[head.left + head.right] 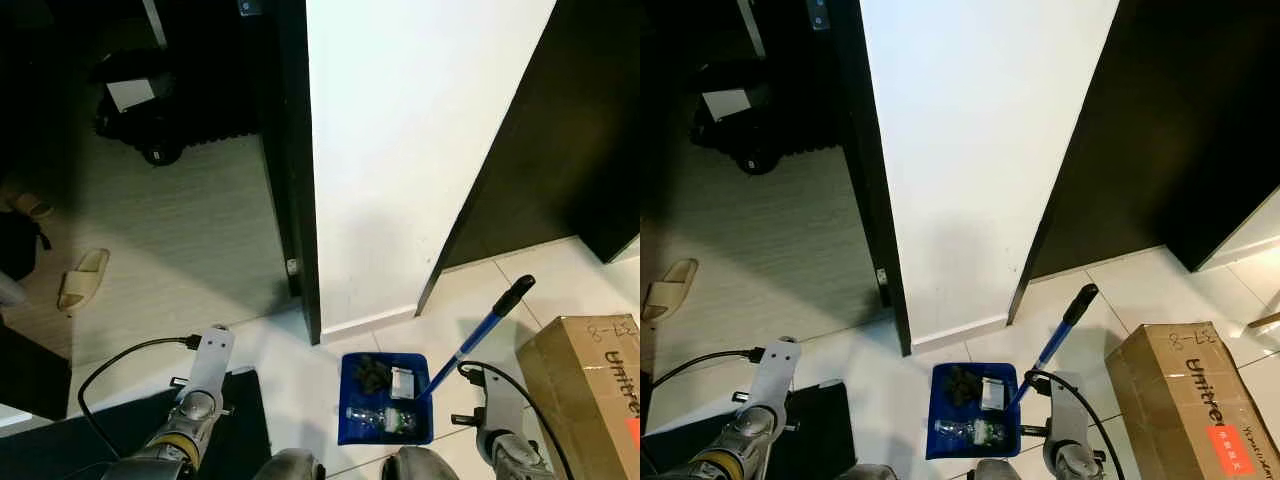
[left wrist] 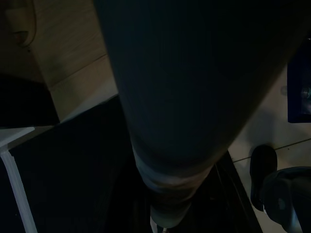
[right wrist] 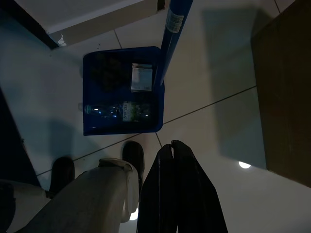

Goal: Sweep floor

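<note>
1. Right gripper (image 3: 177,160) fingers pressed together, holding nothing, hanging above floor tiles (image 3: 209,82).
2. Left gripper: finger state can't tell, wrist view dark.
3. Blue dustpan (image 1: 386,398) on floor in front of feet, holding bottle (image 1: 382,418), dark debris; handle (image 1: 478,336) leans right.
4. Cardboard box (image 1: 590,385) right.

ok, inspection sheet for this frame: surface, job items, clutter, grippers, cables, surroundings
Surface: pale tiled floor near the robot, wood-look floor beyond the doorway.
Job's things: blue dustpan with a long blue handle, standing on the tiles; it holds a plastic bottle, a dark clump and a small white packet.
Clutter: cardboard box at the right; beige slipper at the left; black mat under the left arm.
Grippers: right gripper shut, empty, hanging above the floor; left gripper state cannot be told.
Cables: black cable looping from the left wrist, another at the right wrist.
Surroundings: white wall, dark door frames.
</note>
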